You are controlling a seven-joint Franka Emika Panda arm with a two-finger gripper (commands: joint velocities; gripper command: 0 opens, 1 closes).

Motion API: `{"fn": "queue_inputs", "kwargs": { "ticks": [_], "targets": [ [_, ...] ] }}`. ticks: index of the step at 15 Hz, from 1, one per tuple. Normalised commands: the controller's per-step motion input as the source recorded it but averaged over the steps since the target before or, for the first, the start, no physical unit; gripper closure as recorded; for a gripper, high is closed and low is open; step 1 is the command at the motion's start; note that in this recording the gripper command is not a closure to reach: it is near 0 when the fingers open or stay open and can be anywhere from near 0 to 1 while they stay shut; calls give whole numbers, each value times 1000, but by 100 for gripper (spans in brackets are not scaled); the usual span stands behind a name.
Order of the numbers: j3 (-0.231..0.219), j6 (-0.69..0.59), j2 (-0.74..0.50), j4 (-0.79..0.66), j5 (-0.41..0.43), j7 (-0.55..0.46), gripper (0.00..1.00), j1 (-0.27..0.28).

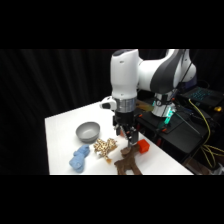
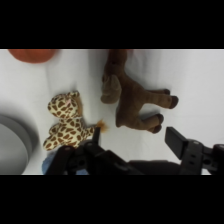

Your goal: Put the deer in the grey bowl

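Black curtains are seen hanging behind the white worktop [image 1: 62, 125], and cables and electronics are seen lying to the right of it. The arm is being held over the near part of the worktop, with the gripper [image 1: 131, 145] pointing straight down above the deer [image 1: 127, 164]. In the wrist view the gripper [image 2: 135, 142] is being shown wide open, one finger at the lower left and the other at the lower right, and nothing is being held between them. Both fingers are being kept clear of the deer [image 2: 131, 95], which is lying on its side on the bare worktop [image 2: 200, 85], its legs stretching toward the right of that view. No contact between gripper and deer is being shown.

The grey bowl [image 1: 88, 131] is sitting upright farther back and to the left in the side view, well apart from the deer; only an arc of its rim [image 2: 22, 132] is being caught at the left edge of the wrist view. A tan spotted plush toy [image 1: 105, 146] is lying between bowl and deer, just beside the deer [image 2: 65, 122]. A blue plush toy [image 1: 79, 158] is lying in front of the bowl. A reddish object [image 1: 143, 146] is resting just right of the gripper, and part of another [image 2: 32, 54] is being seen at the top left of the wrist view
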Motion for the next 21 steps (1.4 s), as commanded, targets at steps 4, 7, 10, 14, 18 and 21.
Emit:
{"fn": "queue_inputs", "kwargs": {
  "ticks": [4, 7, 10, 14, 18, 21],
  "targets": [
    [2, 291, 405, 169, 83, -47, 0, 28],
    [57, 136, 334, 229, 200, -120, 0, -14],
    [102, 66, 242, 199, 212, -124, 0, -8],
    [87, 22, 193, 164, 169, -122, 0, 18],
    [56, 13, 141, 112, 144, -168, 0, 2],
    [43, 18, 44, 28, 132, -159, 100, 4]
  ]
}}
